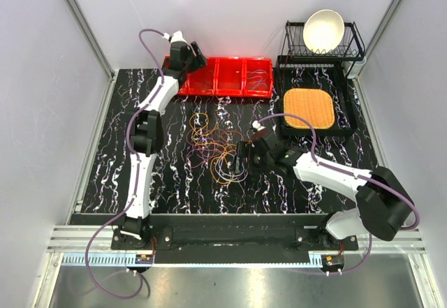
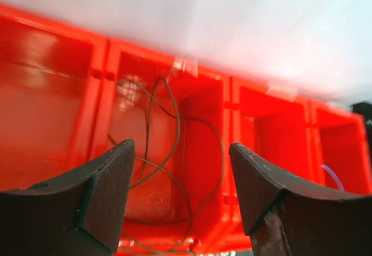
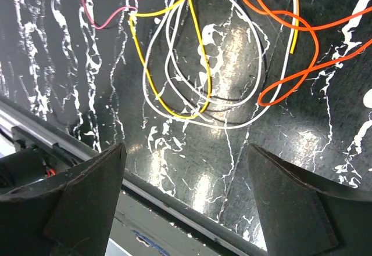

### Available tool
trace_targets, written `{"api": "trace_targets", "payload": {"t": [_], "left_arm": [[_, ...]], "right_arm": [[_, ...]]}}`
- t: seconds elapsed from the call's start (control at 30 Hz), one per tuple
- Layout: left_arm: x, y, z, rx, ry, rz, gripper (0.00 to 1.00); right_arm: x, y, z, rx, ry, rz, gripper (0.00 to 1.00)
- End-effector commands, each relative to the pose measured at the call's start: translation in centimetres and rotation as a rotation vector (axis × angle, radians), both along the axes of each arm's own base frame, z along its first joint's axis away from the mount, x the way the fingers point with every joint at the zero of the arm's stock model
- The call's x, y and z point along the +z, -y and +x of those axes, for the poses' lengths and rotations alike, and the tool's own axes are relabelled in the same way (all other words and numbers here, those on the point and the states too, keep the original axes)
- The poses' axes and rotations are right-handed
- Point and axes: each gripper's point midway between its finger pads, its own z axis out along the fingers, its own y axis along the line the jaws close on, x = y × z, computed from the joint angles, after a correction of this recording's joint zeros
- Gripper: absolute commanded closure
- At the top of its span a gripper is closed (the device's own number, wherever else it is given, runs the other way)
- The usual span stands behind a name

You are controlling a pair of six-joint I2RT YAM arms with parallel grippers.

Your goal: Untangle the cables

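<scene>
The cables (image 1: 213,147) are lying in a loose tangle in the middle of the table (image 1: 112,147). The heap is stretching from far-left to near-right, its loops curling every way. The right gripper (image 1: 243,156) is hanging at the tangle's right edge, jaws spread wide and gripping nothing, with a white loop (image 3: 232,127) and a yellow loop (image 3: 174,115) running lengthwise away from it. The left gripper (image 1: 190,56) is hovering over the red bins (image 1: 223,93), less wide but also empty, above a dark cable (image 2: 178,125) coiling in one compartment.

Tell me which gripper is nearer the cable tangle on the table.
Right. The right gripper hovers at the right edge of the cable tangle; the left gripper is far back, over the red bins.
</scene>
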Motion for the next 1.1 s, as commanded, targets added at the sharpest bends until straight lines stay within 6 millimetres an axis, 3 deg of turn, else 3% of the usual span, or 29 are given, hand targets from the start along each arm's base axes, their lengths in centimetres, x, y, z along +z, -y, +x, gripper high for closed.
{"api": "trace_targets", "payload": {"t": [0.0,0.07,0.1,0.17,0.2,0.27,0.3,0.33,0.37,0.4,0.43,0.47,0.5,0.53,0.57,0.6,0.63,0.67,0.7,0.77,0.8,0.83,0.87,0.9,0.93,0.97,1.0,1.07], "left_arm": [[14.4,-2.5,-1.3,0.092,0.227,0.008,0.29],[15.4,-2.7,-2.0,0.108,0.221,0.010,0.27],[17.2,-3.0,-2.7,0.109,0.243,0.002,0.13],[18.3,-2.6,-3.8,0.092,0.240,0.008,0.06],[20.2,-2.6,-4.7,0.085,0.257,0.010,0.01],[20.5,-2.8,-6.3,0.092,0.213,0.040,0.01],[22.4,-3.2,-7.7,0.102,0.221,0.041,0.01],[22.8,-3.8,-8.6,0.121,0.207,0.049,0.01],[21.0,-4.1,-9.9,0.128,0.132,0.066,0.01],[22.8,-4.8,-11.7,0.140,0.138,0.067,0.01],[22.9,-5.6,-12.8,0.162,0.118,0.082,0.01],[20.4,-5.9,-14.2,0.161,0.041,0.110,0.01],[22.0,-6.5,-16.2,0.165,0.053,0.112,0.01],[21.8,-6.8,-17.4,0.162,0.035,0.123,0.01],[19.2,-7.2,-18.8,0.149,-0.035,0.157,0.01],[20.5,-7.5,-20.7,0.138,-0.015,0.156,0.01],[20.0,-7.0,-21.8,0.094,-0.032,0.158,0.01],[17.7,-7.1,-23.4,0.065,-0.100,0.194,0.01],[18.6,-7.4,-25.2,0.058,-0.092,0.196,0.01],[16.1,-7.2,-28.1,0.003,-0.173,0.231,0.01],[16.7,-6.9,-30.1,-0.033,-0.166,0.211,0.01],[14.8,-6.6,-31.6,-0.074,-0.217,0.206,0.01],[14.1,-6.2,-33.3,-0.110,-0.248,0.199,0.01],[14.9,-5.7,-35.2,-0.150,-0.226,0.179,0.01],[13.1,-5.4,-36.8,-0.189,-0.263,0.190,0.01],[12.6,-4.7,-38.1,-0.227,-0.266,0.205,0.01],[13.0,-4.9,-39.5,-0.237,-0.239,0.216,0.01],[10.5,-5.6,-41.3,-0.230,-0.297,0.255,0.01]], "right_arm": [[2.7,-0.5,0.4,-0.005,0.036,0.064,0.11],[2.9,-0.4,0.2,-0.006,0.036,0.061,0.11],[3.2,-0.4,0.2,-0.006,0.042,0.061,0.11],[3.5,-0.3,0.2,-0.007,0.047,0.049,0.11],[3.7,-0.2,0.4,-0.011,0.052,0.044,0.11],[4.4,-0.2,0.6,-0.009,0.065,0.037,0.11],[4.7,-0.1,0.7,-0.015,0.074,0.034,0.11],[5.1,-0.1,0.9,-0.016,0.085,0.031,0.11],[5.8,-0.1,1.1,-0.019,0.097,0.032,0.11],[6.2,0.1,1.4,-0.028,0.112,0.026,0.10],[6.4,0.2,1.6,-0.030,0.122,0.020,0.10],[7.0,0.2,1.8,-0.036,0.133,0.018,0.09],[7.3,0.3,2.0,-0.040,0.143,0.012,0.09],[7.5,0.3,2.1,-0.035,0.150,0.010,0.09],[8.1,0.4,2.6,-0.052,0.169,0.001,0.09],[8.2,0.5,2.9,-0.056,0.176,-0.009,0.09],[8.3,0.5,3.1,-0.055,0.182,-0.015,0.08],[8.8,0.4,3.3,-0.057,0.192,-0.016,0.08],[8.8,0.4,3.6,-0.064,0.195,-0.024,0.08],[9.6,0.1,4.1,-0.071,0.209,-0.017,0.08],[9.4,0.0,4.3,-0.072,0.207,-0.024,0.07],[9.6,-0.2,4.5,-0.070,0.208,-0.022,0.07],[9.9,-0.4,4.7,-0.072,0.212,-0.021,0.07],[9.6,-0.7,4.8,-0.066,0.203,-0.024,0.07],[9.6,-0.8,4.9,-0.064,0.201,-0.025,0.07],[9.8,-1.0,5.0,-0.061,0.197,-0.024,0.08],[9.5,-1.3,4.9,-0.049,0.186,-0.024,0.09],[9.5,-1.5,5.1,-0.044,0.180,-0.027,0.09]]}}
